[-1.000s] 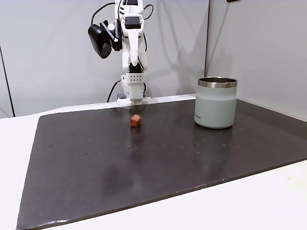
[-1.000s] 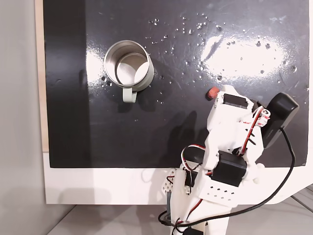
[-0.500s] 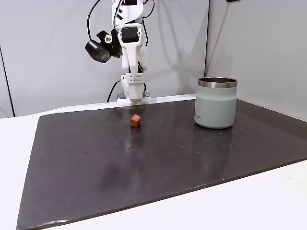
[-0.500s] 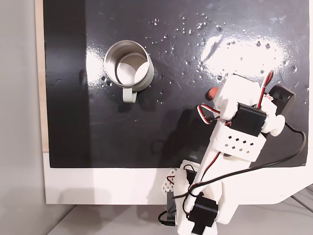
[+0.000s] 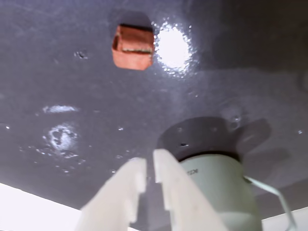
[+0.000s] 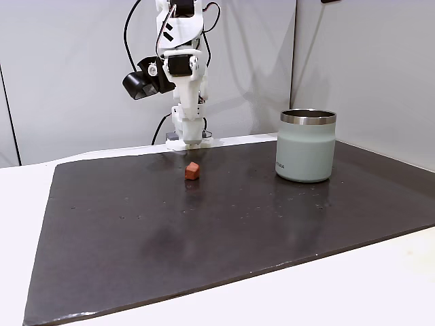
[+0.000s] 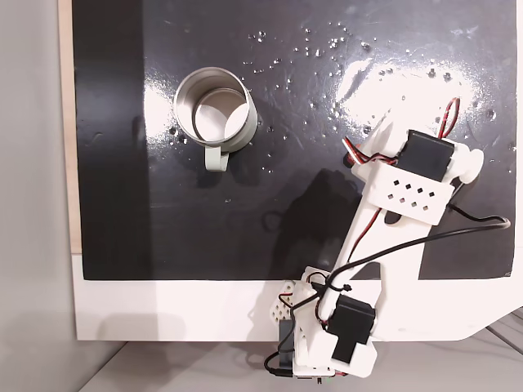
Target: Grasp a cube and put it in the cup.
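The small brick-red cube [image 5: 133, 46] lies on the dark mat, near the top of the wrist view and well ahead of my gripper [image 5: 149, 166]. The white fingers [image 5: 166, 185] stand almost together with only a thin slit between them and nothing held. The pale grey-green cup [image 5: 219, 190] shows low right, beside the fingers. In a fixed view the cube [image 6: 192, 171] sits in front of the arm's base and the cup [image 6: 306, 145] stands upright to the right, steel rim up. From above, the cup [image 7: 214, 109] is empty, and the arm [image 7: 409, 181] covers the cube's spot.
A dark glossy mat [image 6: 204, 231] covers most of the white table [image 6: 20, 204]. Grey wall panels rise close behind the arm's base [image 6: 187, 139]. A black wrist camera [image 6: 139, 81] and loose cables hang off the raised arm.
The arm has come down a little and turned its gripper, and its camera has swung downward. Cube and cup have stayed where they were.
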You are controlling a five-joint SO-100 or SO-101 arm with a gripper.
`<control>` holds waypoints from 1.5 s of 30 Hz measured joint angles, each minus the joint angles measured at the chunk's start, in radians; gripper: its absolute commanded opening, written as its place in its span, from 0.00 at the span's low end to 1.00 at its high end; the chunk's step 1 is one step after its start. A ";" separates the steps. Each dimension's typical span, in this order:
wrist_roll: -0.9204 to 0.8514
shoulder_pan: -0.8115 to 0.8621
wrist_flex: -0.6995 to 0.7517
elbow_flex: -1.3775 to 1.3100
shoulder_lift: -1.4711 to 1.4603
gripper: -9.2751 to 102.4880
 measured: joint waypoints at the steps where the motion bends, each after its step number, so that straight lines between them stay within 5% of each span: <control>1: 0.018 0.000 0.002 0.000 0.000 0.08; 16: 0.092 0.025 -0.011 -0.002 -0.121 0.08; 32: 0.091 0.025 0.009 -0.086 -0.245 0.38; 45: 0.066 0.020 0.000 -0.098 -0.324 0.41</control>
